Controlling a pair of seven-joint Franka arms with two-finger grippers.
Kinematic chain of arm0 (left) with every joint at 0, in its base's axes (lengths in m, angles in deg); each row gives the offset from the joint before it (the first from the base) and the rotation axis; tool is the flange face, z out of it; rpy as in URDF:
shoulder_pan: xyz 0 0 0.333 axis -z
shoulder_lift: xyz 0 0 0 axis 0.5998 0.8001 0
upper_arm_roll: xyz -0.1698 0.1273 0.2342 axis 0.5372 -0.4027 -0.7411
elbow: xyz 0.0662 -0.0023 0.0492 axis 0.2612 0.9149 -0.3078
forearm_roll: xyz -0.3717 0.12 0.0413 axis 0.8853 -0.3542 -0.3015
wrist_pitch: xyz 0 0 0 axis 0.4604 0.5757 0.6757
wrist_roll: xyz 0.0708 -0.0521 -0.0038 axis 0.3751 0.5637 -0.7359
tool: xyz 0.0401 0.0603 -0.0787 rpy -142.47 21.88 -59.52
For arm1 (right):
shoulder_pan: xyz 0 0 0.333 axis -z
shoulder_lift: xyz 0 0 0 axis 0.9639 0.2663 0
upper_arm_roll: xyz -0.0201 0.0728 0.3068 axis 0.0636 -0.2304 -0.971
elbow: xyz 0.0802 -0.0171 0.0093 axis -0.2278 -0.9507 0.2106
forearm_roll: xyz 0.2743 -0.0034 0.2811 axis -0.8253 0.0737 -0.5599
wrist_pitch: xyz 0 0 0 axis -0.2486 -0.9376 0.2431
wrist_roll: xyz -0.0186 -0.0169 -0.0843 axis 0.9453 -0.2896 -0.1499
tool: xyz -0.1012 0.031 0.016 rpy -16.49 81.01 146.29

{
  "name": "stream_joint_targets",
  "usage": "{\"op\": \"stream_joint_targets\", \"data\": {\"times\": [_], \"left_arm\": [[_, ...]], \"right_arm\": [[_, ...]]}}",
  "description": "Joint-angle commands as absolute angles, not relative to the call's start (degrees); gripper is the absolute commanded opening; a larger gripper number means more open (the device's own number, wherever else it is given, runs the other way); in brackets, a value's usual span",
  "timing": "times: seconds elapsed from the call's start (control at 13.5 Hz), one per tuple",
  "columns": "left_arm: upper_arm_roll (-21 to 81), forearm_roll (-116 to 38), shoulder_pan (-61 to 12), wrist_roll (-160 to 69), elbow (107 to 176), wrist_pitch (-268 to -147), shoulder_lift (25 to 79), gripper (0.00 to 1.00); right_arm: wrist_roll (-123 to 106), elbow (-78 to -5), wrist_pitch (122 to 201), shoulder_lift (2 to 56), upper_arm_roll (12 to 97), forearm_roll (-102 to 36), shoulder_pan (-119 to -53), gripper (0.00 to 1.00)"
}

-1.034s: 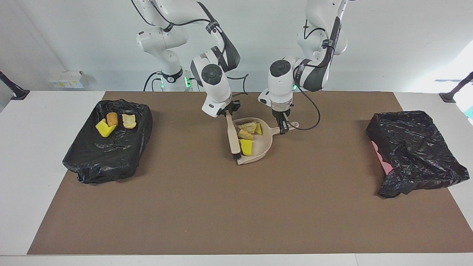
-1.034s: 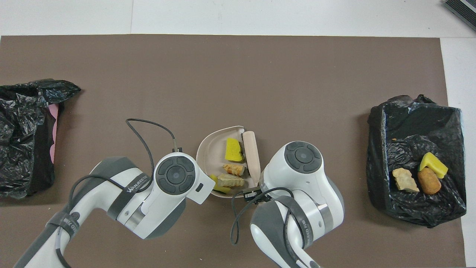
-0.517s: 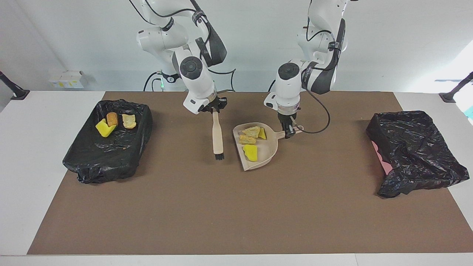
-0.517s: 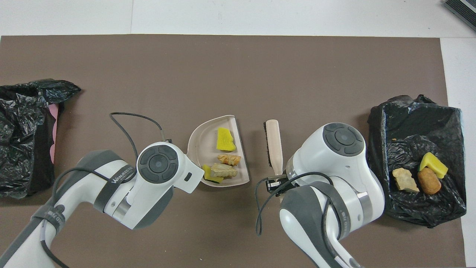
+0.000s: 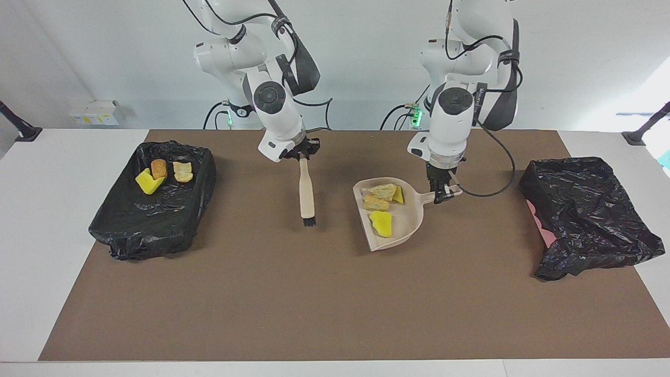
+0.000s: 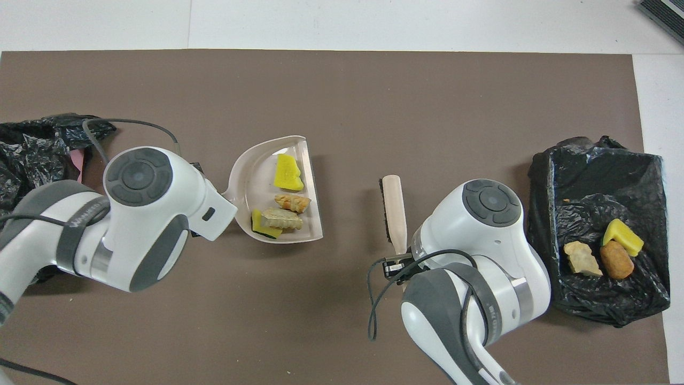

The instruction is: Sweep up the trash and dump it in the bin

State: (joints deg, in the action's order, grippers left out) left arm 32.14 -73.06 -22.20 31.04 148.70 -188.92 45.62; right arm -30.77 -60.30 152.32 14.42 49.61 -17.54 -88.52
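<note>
My left gripper (image 5: 440,194) is shut on the handle of the beige dustpan (image 5: 404,231) and holds it a little above the brown mat, mid-table toward the left arm's end. In the overhead view the wrist hides its fingers. The dustpan (image 6: 250,176) carries several trash chunks (image 5: 382,224), yellow foam pieces and tan lumps (image 6: 288,175). My right gripper (image 5: 303,154) is shut on the handle of the beige brush (image 5: 306,192), which hangs bristles-down over the mat beside the dustpan (image 6: 394,211).
A black-bag-lined bin (image 5: 205,175) at the right arm's end holds three trash pieces (image 5: 151,181), also seen from overhead (image 6: 621,238). A second black-bagged bin (image 5: 586,209) with pink showing sits at the left arm's end (image 6: 21,155). A brown mat (image 5: 335,303) covers the table.
My left gripper has carried the loaded dustpan up and toward the left arm's end. My right gripper lifted the brush off the dustpan toward the right arm's end, then held still.
</note>
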Motion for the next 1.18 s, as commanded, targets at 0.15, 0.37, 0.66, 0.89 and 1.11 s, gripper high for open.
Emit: {"op": "stream_joint_targets", "data": {"times": [0.15, 0.37, 0.66, 0.89, 1.11], "left_arm": [[32.65, -71.52, -31.21, 44.09, 139.4, -179.13, 45.95, 0.0], [32.65, -70.29, -39.2, 54.63, 137.46, -178.15, 46.57, 0.0], [32.47, -70.38, -48.61, 65.81, 136.41, -177.89, 46.83, 0.0], [32.39, -71.08, -53.63, 71.27, 134.65, -177.19, 47.1, 0.0], [32.21, -71.69, -55.58, 72.07, 132.89, -175.17, 46.92, 0.0]], "right_arm": [[-34.37, -65.04, 157.43, 13.04, 48.96, -16.84, -92.48, 0.0], [-38.41, -65.57, 158.05, 12.78, 48.96, -16.84, -95.2, 0.0], [-47.1, -69.25, 158.49, 11.37, 48.96, -17.36, -102.92, 0.0], [-55.02, -72.24, 163.13, 11.54, 48.96, -17.72, -110.4, 0.0], [-55.3, -74.09, 165.95, 12.24, 48.96, -17.89, -111.21, 0.0]]}}
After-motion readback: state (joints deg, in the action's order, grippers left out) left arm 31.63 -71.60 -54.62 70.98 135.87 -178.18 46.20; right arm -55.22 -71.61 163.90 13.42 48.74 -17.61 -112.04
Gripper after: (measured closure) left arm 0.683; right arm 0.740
